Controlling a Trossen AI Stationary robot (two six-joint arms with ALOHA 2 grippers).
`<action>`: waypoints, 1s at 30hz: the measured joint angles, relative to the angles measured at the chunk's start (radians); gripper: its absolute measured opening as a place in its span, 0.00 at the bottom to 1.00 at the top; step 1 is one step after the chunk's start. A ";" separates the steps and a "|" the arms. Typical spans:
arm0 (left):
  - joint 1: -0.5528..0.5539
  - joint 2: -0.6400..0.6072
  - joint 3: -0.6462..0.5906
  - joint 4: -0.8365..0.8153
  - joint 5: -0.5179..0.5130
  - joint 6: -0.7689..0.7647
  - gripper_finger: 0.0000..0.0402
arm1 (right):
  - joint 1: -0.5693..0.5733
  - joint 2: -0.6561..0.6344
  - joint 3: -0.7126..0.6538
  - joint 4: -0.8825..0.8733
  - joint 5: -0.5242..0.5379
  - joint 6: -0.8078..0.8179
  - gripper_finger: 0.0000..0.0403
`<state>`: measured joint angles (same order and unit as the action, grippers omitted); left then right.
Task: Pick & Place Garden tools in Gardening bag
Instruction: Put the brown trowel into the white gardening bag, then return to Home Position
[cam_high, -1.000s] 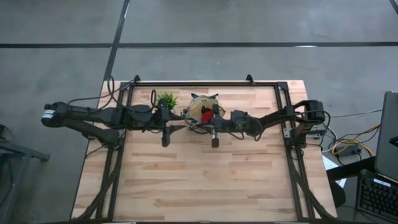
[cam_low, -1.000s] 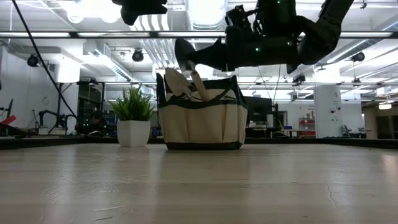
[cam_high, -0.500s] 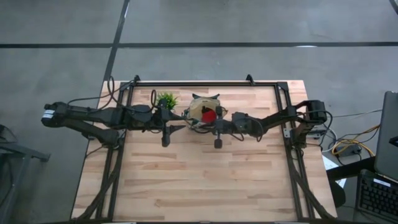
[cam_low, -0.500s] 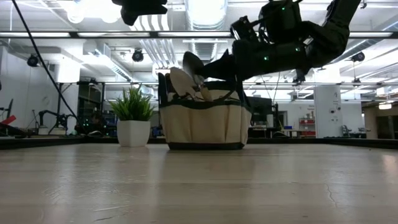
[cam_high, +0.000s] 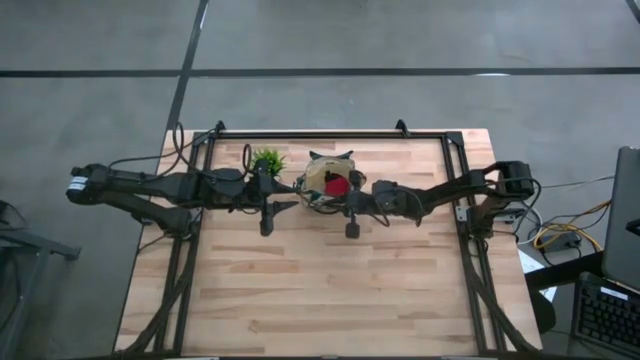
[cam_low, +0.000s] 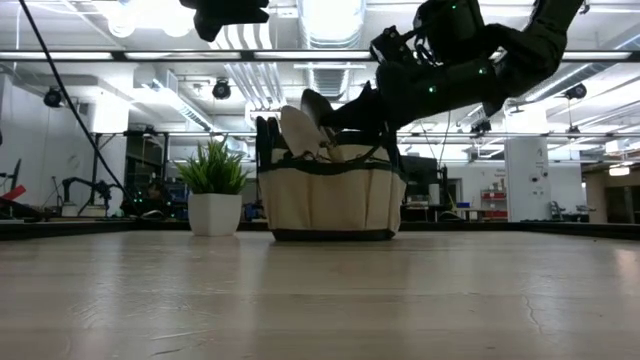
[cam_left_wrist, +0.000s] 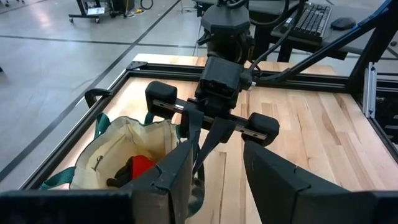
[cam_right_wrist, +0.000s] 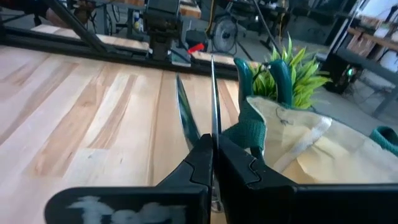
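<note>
**Crowded at the bag, open boards in front**

My right gripper (cam_high: 340, 196) sits at the rim of the gardening bag (cam_low: 330, 200), its fingers closed on a garden tool whose metal blade sticks out past the tips. My left gripper (cam_high: 290, 192) hangs just on the other side of the bag, fingers (cam_left_wrist: 177, 177) apart and empty, high above the boards.

The bag stands on the far half of the table (cam_high: 330, 290), near the middle. Inside it I see a small red item (cam_left_wrist: 142, 165) beside something dark, and a trowel (cam_low: 297, 128) with its blade poking above the rim. The bag's green handle (cam_right_wrist: 252, 134) rises right next to my right fingers.

The potted plant (cam_low: 215, 185) stands just beside the bag on my left arm's side, close enough to hem in that flank. The black frame rail (cam_high: 330, 134) runs along the far edge behind both. The whole near half of the table is bare wood.
</note>
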<state>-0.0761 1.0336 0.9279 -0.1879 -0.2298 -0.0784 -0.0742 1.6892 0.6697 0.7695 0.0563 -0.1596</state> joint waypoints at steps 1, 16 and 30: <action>0.000 0.000 0.000 0.000 0.000 -0.001 0.37 | 0.000 -0.015 0.000 -0.020 0.000 0.005 0.02; 0.000 0.017 0.000 -0.004 0.000 -0.029 0.37 | -0.003 -0.183 0.003 -0.323 0.000 0.149 0.21; 0.000 0.013 -0.088 0.055 -0.006 0.048 0.34 | -0.002 -0.359 0.009 -0.403 -0.003 0.111 0.35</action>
<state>-0.0765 1.0462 0.8399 -0.1326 -0.2357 -0.0301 -0.0757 1.3299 0.6783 0.3664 0.0531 -0.0486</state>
